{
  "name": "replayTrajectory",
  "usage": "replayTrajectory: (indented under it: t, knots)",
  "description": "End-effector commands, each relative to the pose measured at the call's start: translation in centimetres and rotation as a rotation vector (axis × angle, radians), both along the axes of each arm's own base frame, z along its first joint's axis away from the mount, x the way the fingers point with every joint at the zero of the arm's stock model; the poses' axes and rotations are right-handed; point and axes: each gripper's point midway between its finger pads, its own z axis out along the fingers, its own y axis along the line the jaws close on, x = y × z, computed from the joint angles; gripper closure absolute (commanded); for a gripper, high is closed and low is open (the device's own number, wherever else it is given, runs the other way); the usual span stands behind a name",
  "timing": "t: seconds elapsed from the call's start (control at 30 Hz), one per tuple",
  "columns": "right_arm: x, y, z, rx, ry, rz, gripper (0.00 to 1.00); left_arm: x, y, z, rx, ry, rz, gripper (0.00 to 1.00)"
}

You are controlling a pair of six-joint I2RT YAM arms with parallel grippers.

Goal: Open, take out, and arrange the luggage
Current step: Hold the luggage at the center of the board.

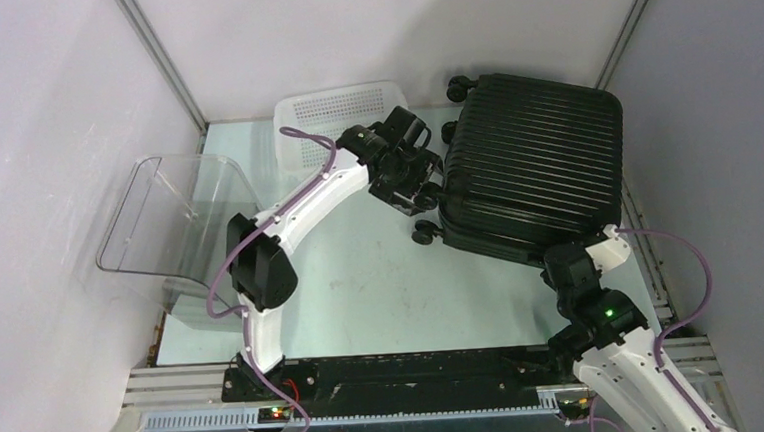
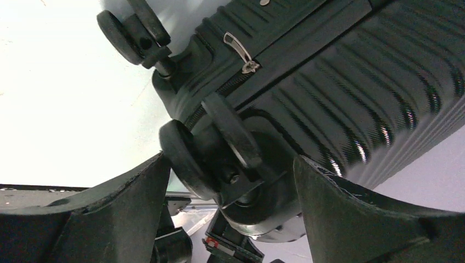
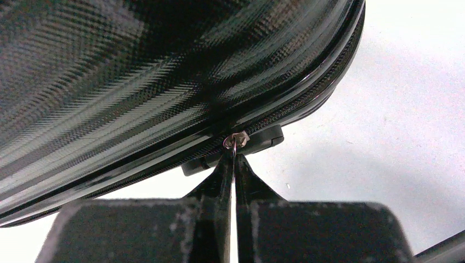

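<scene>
The luggage point(image 1: 535, 167) is a black ribbed hard-shell suitcase lying flat and closed at the back right of the table. My left gripper point(image 1: 418, 189) is at its left side, jaws open wide around a double caster wheel point(image 2: 211, 145); the right finger point(image 2: 351, 213) stands apart from the wheel. A second wheel point(image 2: 131, 30) and a silver zipper pull point(image 2: 241, 52) show further along that edge. At the near edge of the luggage point(image 3: 137, 71), my right gripper point(image 3: 234, 160) is shut on a small metal zipper pull point(image 3: 234, 141).
A white perforated basket point(image 1: 337, 114) stands at the back, left of the suitcase. A clear plastic bin point(image 1: 173, 224) leans over the table's left edge. Walls close in on both sides; a metal rail point(image 1: 370, 409) runs along the near edge.
</scene>
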Motion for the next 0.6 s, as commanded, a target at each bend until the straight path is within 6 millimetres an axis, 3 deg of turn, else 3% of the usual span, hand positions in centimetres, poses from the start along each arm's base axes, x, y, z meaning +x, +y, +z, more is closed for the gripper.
replayTrajectory:
  t: [0.0, 0.23, 0.47, 0.57]
  knots:
    - [1.2, -0.2, 2.9, 0.025, -0.136, -0.046, 1.0, 0.3, -0.8, 1.3, -0.04, 0.027, 0.041, 0.14]
    - [1.0, -0.4, 3.1, 0.024, -0.146, -0.059, 1.0, 0.2, -0.7, 0.4, -0.024, 0.053, 0.06, 0.28]
    - [1.0, -1.2, 3.1, 0.012, -0.15, -0.107, 1.0, 0.3, 0.3, 0.2, 0.017, 0.044, 0.082, 0.34]
    - [0.8, -1.4, 3.1, 0.015, -0.153, -0.118, 1.0, 0.3, 0.5, 0.0, 0.024, 0.054, 0.085, 0.48]
